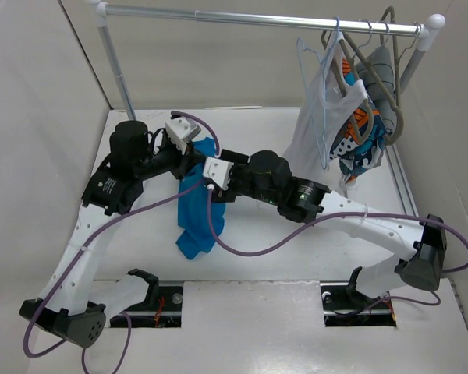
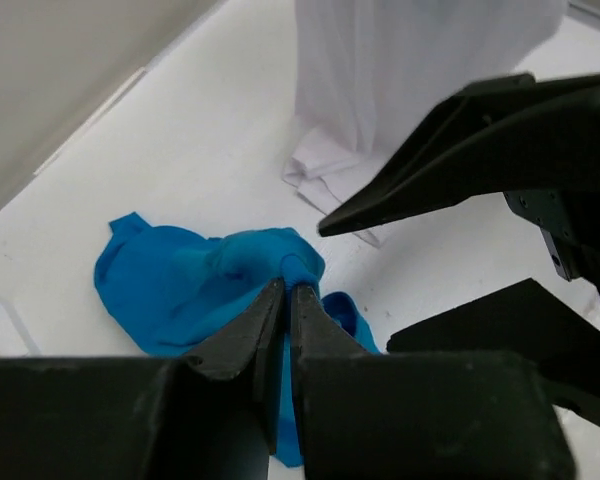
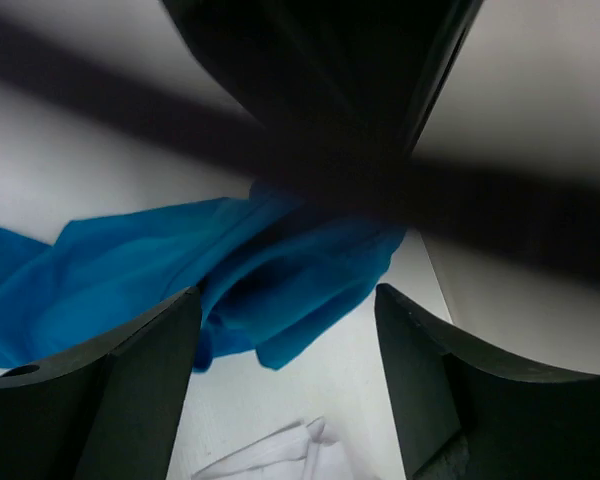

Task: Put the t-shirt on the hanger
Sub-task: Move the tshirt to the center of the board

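Left wrist view: left gripper (image 2: 288,292) pinches a t-shirt (image 2: 175,290) fold above the table (image 2: 210,130), right gripper (image 3: 290,300) spread at its 3 o'clock, likely for a second hold; hanger (image 1: 325,109) hangs at 2 o'clock in the top view.

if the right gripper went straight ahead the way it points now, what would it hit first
Most likely the t-shirt, bunched between the fingers of the open right gripper. The left gripper pinches that cloth just above, so it lies close to the same line; depth is hard to judge.
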Action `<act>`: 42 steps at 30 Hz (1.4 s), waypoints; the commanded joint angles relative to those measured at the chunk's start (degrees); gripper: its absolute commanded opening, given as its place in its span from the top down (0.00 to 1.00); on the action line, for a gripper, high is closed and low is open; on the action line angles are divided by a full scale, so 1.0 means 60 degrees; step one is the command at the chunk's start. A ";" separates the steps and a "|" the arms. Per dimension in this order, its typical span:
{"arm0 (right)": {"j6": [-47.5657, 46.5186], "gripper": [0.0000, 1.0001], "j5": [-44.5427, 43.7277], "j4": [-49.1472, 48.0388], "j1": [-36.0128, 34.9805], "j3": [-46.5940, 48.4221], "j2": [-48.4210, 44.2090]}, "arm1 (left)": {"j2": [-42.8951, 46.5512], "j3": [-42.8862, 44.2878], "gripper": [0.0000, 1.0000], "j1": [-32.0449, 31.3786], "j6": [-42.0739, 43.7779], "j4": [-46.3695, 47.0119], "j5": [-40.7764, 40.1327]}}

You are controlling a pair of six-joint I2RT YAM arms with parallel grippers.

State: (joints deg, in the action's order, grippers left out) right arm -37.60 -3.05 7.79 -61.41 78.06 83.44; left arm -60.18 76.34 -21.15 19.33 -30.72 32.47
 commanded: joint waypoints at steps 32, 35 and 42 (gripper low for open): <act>-0.1829 1.00 -0.0981 0.2844 0.1770 0.3437 0.0743 | 0.0961 0.0126 1.00 0.2426 -0.4440 0.4390 -0.1708; -0.1950 1.00 -0.2317 0.2906 0.1256 0.2262 -0.0088 | 0.1299 -0.1072 1.00 0.2003 -0.2762 0.2787 -0.0622; -0.1321 1.00 -0.1499 0.1997 0.0568 -0.2208 -0.0695 | 0.1169 -0.3842 1.00 0.1518 0.1417 -0.0180 -0.1498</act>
State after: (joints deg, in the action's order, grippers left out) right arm -46.50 -10.48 17.58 -55.88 72.36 75.16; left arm -50.28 58.85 -11.38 13.26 -21.37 25.43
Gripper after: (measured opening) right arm 0.046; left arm 0.014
